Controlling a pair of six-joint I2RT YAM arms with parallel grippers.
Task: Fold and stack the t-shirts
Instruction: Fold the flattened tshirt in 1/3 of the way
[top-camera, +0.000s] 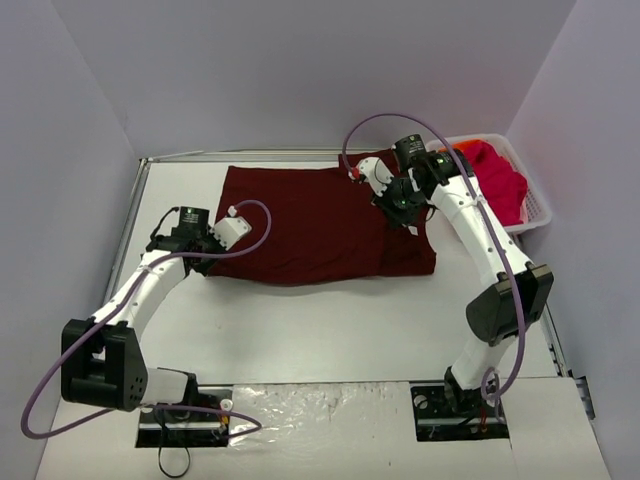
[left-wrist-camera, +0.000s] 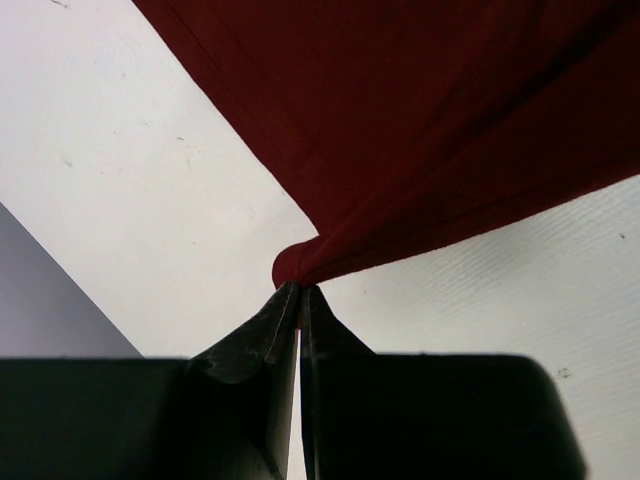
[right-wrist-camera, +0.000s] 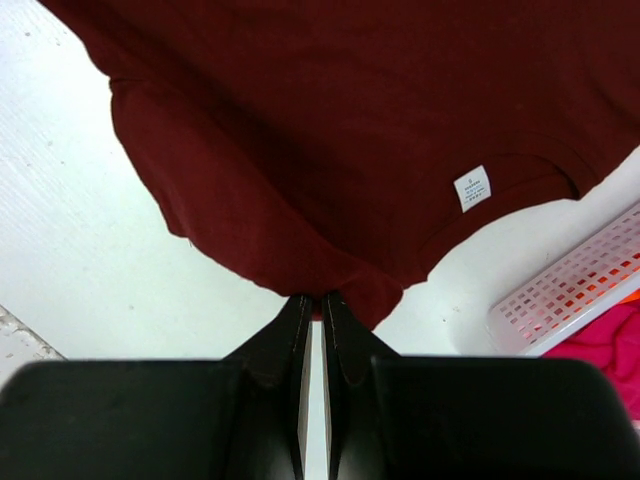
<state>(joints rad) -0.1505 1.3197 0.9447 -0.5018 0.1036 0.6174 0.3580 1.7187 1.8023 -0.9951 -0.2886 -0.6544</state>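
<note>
A large dark maroon t-shirt (top-camera: 320, 225) lies spread across the middle of the white table. My left gripper (top-camera: 222, 250) is at its left edge, jaws shut on a pinched corner of the cloth (left-wrist-camera: 300, 265). My right gripper (top-camera: 408, 225) is over the shirt's right side near the neck, jaws shut on a fold of the maroon edge (right-wrist-camera: 350, 285). The small white neck label (right-wrist-camera: 472, 188) shows just beyond it. A bright pink t-shirt (top-camera: 497, 182) and an orange one (top-camera: 472, 146) lie bunched in the basket at the far right.
The white lattice basket (top-camera: 538, 215) stands at the table's right edge, close to my right arm; its corner (right-wrist-camera: 560, 300) shows in the right wrist view. Grey walls close in the back and both sides. Crinkled plastic (top-camera: 320, 405) covers the front between the arm bases.
</note>
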